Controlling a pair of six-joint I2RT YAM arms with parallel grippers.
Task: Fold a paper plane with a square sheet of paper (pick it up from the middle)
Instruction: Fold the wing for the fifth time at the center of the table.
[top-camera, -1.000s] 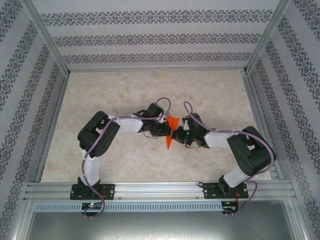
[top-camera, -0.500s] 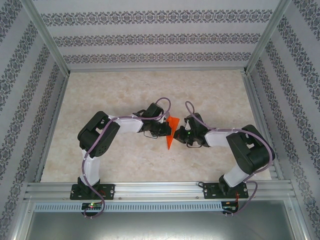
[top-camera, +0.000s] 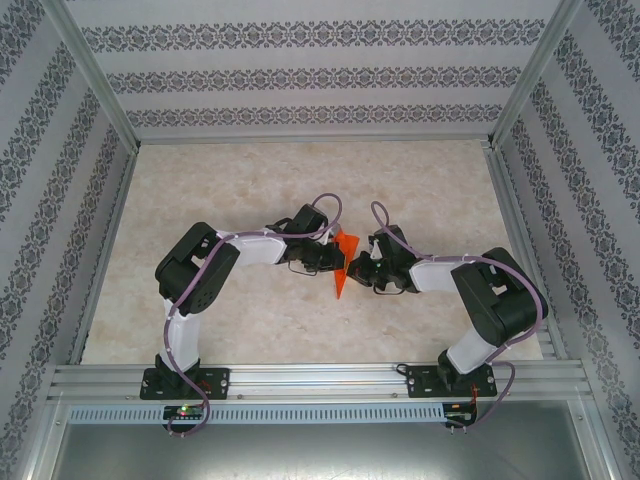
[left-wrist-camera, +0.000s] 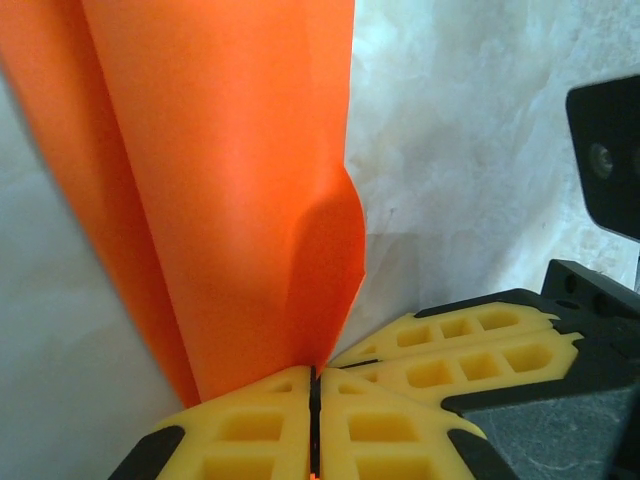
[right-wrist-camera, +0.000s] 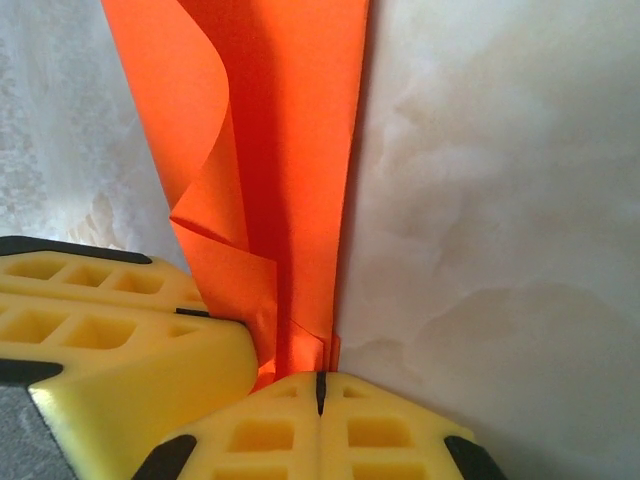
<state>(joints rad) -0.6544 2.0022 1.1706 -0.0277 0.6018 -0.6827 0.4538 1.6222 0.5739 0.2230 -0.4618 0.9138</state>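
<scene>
We hold the folded orange paper (top-camera: 340, 283) at the top view's centre, with the left gripper (left-wrist-camera: 315, 385) and right gripper (right-wrist-camera: 320, 382) both clamped on it, tips touching, and its long axis runs up-frame, equally near both.

The paper plane (top-camera: 344, 264) is seen as a narrow, pointed piece of bright orange-red paper, plain and unmarked, folded lengthwise into several overlapping layers. It is placed over the middle of the bench (top-camera: 250, 180), with its slim tip turned toward the bench's near edge and its wider end toward the far edge. A loose flap is curled outward along one long side. It is pinched from opposite sides by the closed left end effector (left-wrist-camera: 315, 378) and the closed right end effector (right-wrist-camera: 320, 380).
</scene>
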